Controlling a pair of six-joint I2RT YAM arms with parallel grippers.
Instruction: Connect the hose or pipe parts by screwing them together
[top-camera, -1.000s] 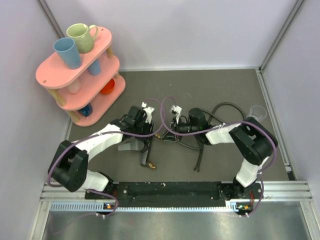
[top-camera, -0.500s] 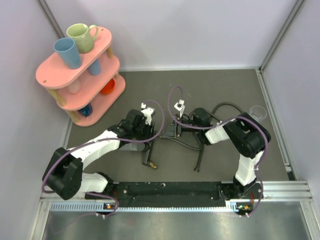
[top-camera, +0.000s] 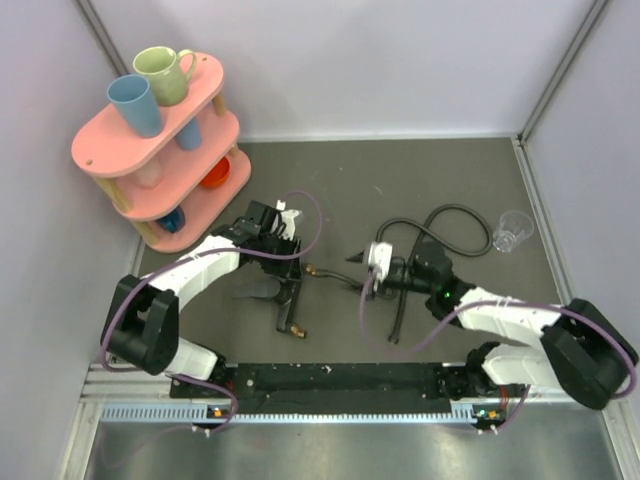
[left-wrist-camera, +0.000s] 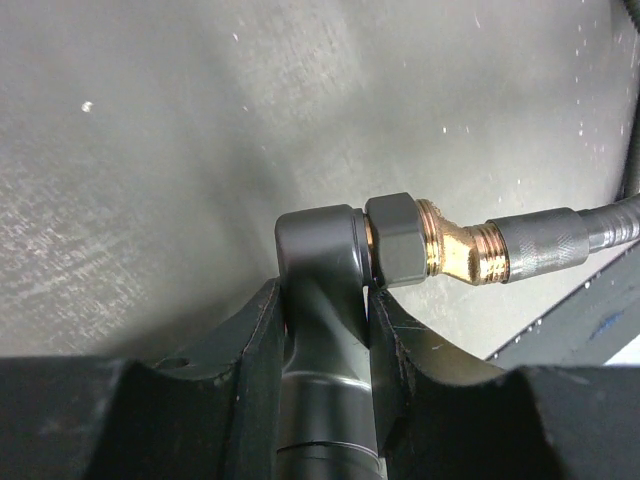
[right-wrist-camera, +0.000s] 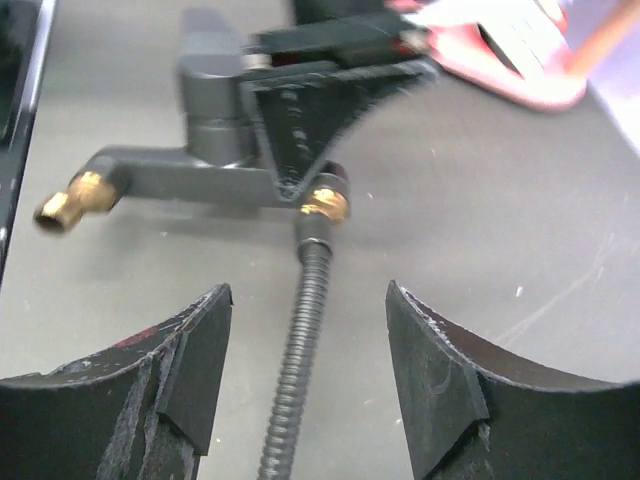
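My right arm has swung back toward the lower right of the overhead view. My right end effector (right-wrist-camera: 308, 296) has let go and spread. Its fingers stand wide, and the ribbed hose (right-wrist-camera: 297, 350) runs between them without touching either. My left end effector (left-wrist-camera: 323, 300) is clamped narrow on the dark grey stem of the forked fitting (left-wrist-camera: 320, 235), near the middle of the tabletop (top-camera: 400, 180). The hose's knurled connector (left-wrist-camera: 535, 250) sits joined to the fitting's brass elbow (left-wrist-camera: 450, 255). The other brass end (right-wrist-camera: 65, 205) points free at the left of the right wrist view. From the joint the hose trails right and loops near the clear plastic cup (top-camera: 512, 230).
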